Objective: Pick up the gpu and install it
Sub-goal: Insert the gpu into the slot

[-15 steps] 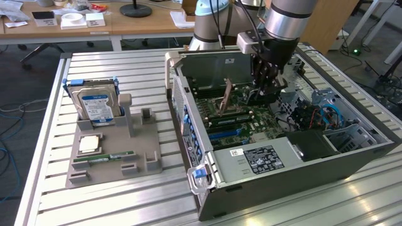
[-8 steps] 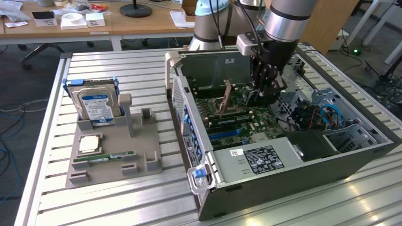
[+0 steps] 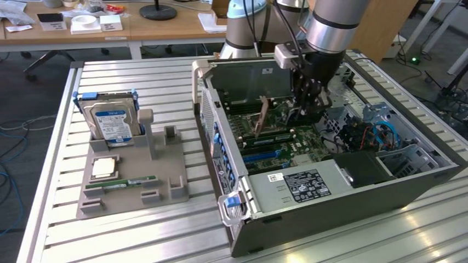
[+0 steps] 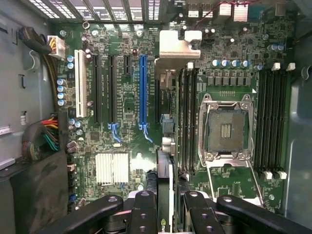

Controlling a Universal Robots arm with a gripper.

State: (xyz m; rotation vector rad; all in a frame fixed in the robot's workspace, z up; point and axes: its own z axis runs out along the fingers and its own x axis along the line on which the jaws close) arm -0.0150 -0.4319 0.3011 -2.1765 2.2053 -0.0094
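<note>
You see the arm reaching down into the open computer case point(image 3: 329, 213), which lies on its side on the slatted metal counter point(image 3: 131, 241). The pincer point(image 3: 303, 109) is inside the case, over the green motherboard point(image 4: 126, 97). In the wrist view the pincer point(image 4: 168, 207) has its dark fingers point(image 4: 145, 209) pressed against both sides of the gpu point(image 4: 164, 168), so it is clamped on the card. You look at the gpu along its thin edge, and it stands upright between the fingers, pointing down to the board. It hangs over the strip of board between the long blue slot point(image 4: 142, 87) and the rows of memory slots point(image 4: 187, 117) that are beside the open processor socket point(image 4: 226, 129). Whether the lower edge of the card already touches a slot, you cannot tell from these views. At the exterior view's left, well apart from the case, a grey holder point(image 3: 120, 205) sits on the counter. It carries the silver hard drive point(image 3: 109, 120) standing upright, and a narrow green memory stick point(image 3: 120, 183) lying flat near its front edge.
</note>
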